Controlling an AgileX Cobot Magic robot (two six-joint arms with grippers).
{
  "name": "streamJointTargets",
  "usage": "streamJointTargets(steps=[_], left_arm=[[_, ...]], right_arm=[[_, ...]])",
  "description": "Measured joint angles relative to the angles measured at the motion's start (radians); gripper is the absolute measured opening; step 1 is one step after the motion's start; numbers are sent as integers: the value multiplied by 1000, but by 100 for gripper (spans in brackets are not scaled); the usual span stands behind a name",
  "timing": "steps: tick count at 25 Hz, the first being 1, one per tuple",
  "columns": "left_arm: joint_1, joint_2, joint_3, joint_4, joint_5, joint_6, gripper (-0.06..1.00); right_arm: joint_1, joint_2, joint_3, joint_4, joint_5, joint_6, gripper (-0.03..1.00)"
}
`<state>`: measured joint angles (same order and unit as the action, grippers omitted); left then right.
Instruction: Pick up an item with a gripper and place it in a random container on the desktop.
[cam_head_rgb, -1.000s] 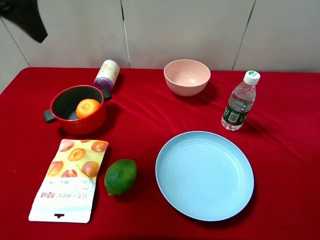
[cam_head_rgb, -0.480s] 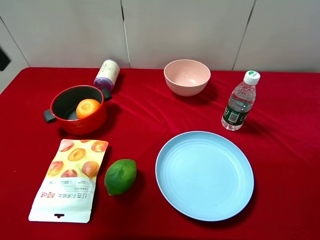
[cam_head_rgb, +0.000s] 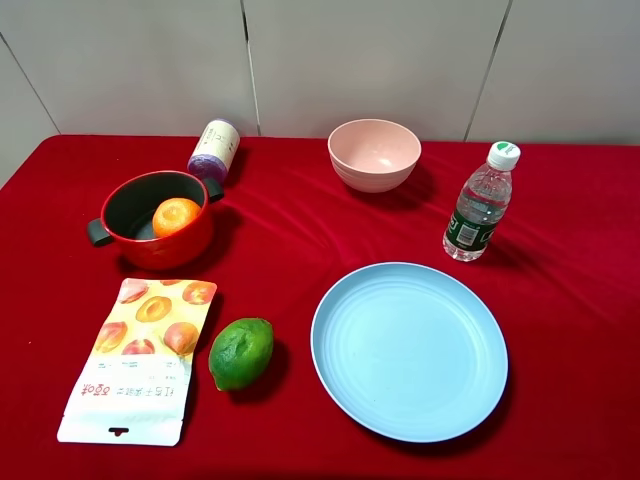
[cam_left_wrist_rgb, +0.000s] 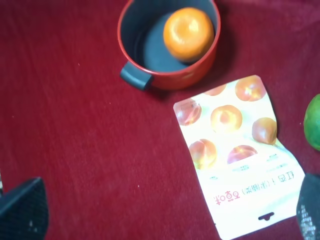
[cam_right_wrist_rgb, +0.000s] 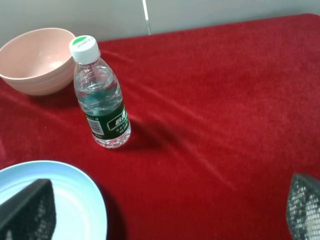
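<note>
Overhead, the desktop (cam_head_rgb: 300, 250) is a flat top under a bright red cloth, lightly creased, backed by pale grey wall panels with dark seams; no arm shows in the high view. Toward the back a small purple-and-white canister (cam_head_rgb: 213, 150) lies tipped on its side just behind the red pot, a pink bowl (cam_head_rgb: 374, 154) stands mid-table, and a clear water bottle (cam_head_rgb: 480, 204) with a white cap and green label stands upright to the right; nearer the front sit a light blue plate (cam_head_rgb: 408, 350), a green lime (cam_head_rgb: 240, 353) beside it, and a white snack pouch (cam_head_rgb: 140, 358) printed with peaches lying flat, its top edge close to the pot. The container (cam_head_rgb: 150, 220) is red outside, dark grey inside, with stubby dark handles; the mandarin (cam_head_rgb: 175, 216) rests inside it against the wall, glossy, dimpled and evenly orange, nothing covering it. The left gripper (cam_left_wrist_rgb: 160, 220) hangs above the cloth near the pouch, fingertips (cam_left_wrist_rgb: 22, 207) spread wide and empty; the right gripper (cam_right_wrist_rgb: 165, 212) likewise stands parted with nothing between its pads, over the plate's edge and bare cloth near the bottle.
</note>
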<state>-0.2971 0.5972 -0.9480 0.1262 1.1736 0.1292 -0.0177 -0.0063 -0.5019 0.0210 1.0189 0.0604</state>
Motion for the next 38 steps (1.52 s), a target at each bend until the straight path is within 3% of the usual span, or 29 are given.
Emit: streamJointTargets(steps=[11, 26, 38], left_arm=[[14, -286, 134, -9, -1, 0, 99], [295, -494, 358, -126, -54, -1, 99], [306, -602, 454, -165, -105, -4, 99]], right_arm=[[0, 0, 0, 0, 0, 0, 69], [0, 0, 0, 0, 0, 0, 69], [0, 0, 0, 0, 0, 0, 69]])
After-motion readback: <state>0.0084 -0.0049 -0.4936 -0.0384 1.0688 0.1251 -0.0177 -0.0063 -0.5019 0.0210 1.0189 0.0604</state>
